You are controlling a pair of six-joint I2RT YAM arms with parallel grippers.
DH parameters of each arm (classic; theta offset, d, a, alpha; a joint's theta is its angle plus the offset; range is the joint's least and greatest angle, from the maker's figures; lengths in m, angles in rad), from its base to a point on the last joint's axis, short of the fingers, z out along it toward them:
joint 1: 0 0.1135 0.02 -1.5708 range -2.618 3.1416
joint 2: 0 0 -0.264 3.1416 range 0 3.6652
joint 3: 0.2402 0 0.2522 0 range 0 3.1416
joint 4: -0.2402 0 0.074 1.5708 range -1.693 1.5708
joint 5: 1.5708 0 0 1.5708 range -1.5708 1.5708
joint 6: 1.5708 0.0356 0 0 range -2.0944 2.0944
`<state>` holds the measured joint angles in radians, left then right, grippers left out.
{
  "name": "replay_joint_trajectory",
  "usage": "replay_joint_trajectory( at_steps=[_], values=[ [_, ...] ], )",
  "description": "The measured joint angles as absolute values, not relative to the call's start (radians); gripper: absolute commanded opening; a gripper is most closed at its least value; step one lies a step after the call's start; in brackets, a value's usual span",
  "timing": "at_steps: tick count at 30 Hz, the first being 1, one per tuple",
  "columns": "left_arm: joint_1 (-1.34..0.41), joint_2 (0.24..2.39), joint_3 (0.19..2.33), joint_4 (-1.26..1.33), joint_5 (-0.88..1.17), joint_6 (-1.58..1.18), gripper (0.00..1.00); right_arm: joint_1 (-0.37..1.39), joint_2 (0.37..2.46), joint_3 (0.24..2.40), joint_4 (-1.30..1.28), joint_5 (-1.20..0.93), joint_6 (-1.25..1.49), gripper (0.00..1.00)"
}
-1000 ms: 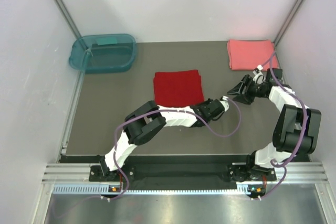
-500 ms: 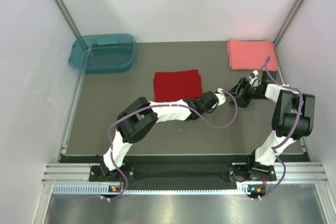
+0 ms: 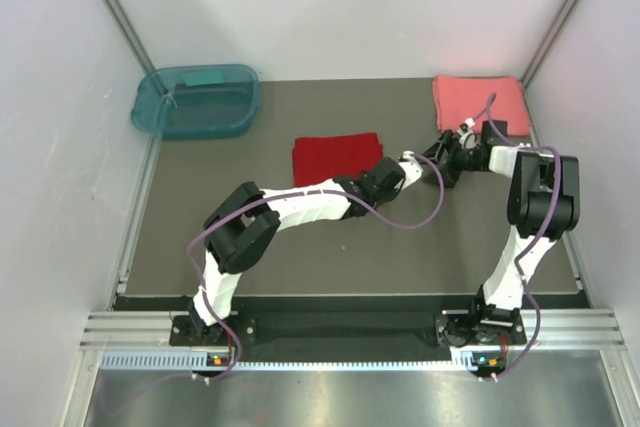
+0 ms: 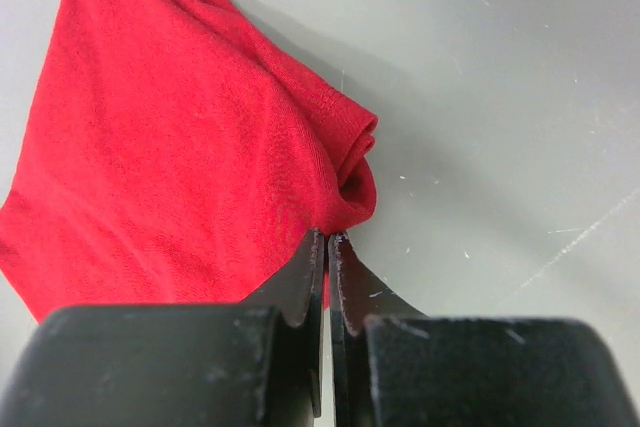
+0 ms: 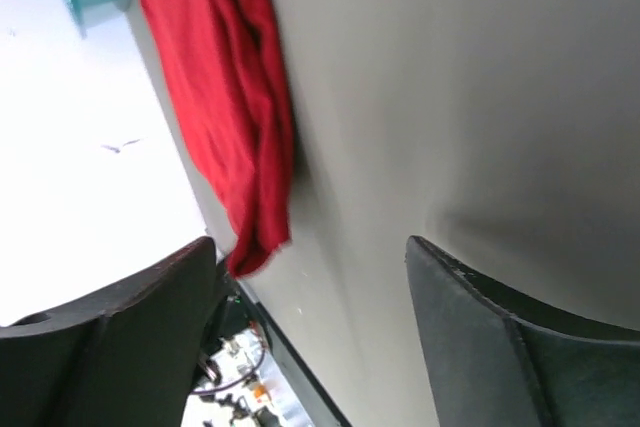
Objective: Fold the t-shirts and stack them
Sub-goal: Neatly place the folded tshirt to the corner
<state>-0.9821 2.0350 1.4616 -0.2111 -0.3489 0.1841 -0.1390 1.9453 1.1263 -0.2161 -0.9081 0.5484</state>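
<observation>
Far left corner of the tabletop (image 3: 330, 257): a teal tub (image 3: 195, 105), translucent and upright, well apart from both garments.

Centre, toward the far side: the deep red t-shirt (image 3: 335, 157) lies mostly flat as a folded rectangle. In the overhead view the left forearm covers part of its near edge. The left wrist view shows one corner of it, with thick layered fold edges, lifted off the tabletop.

Left gripper (image 4: 326, 239): jaws clenched, pressed together with only a hairline slit between them. Their tips sit at that corner of the deep red t-shirt, touching its edge. A thin line of red shows in the slit. A bit of cloth is pinched there.

Just right of the deep red t-shirt, the two wrists come close together in the overhead view, between the two garments.

Right gripper (image 5: 310, 242): jaws released and standing wide apart, with bare tabletop and a corner of the deep red t-shirt seen through the gap. It faces the deep red t-shirt, which lies ahead of it, with a corner of the teal tub at the edge of its view. It touches neither garment.

Far right corner: the coral-pink t-shirt (image 3: 478, 104), a neat folded rectangle, lies flat and on its own. The right wrist is just on the near side of it. The two garments lie well apart, not yet stacked.
</observation>
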Motion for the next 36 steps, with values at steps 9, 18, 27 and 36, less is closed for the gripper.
replay_joint_trajectory(
  at_steps=[9,18,27,36],
  values=[
    [-0.964,2.024,1.458,-0.212,-0.329,0.180,0.00,-0.027,2.107,1.280,-0.127,-0.971,0.634,0.85],
    [-0.951,1.990,1.458,-0.226,-0.329,0.177,0.00,0.045,2.171,1.365,-0.122,-0.998,0.640,0.86],
    [-0.943,1.963,1.459,-0.242,-0.330,0.178,0.00,0.098,2.207,1.406,-0.112,-1.000,0.672,0.78],
    [-0.939,1.946,1.459,-0.260,-0.330,0.179,0.00,0.131,2.268,1.494,-0.121,-0.987,0.695,0.69]
  ],
)
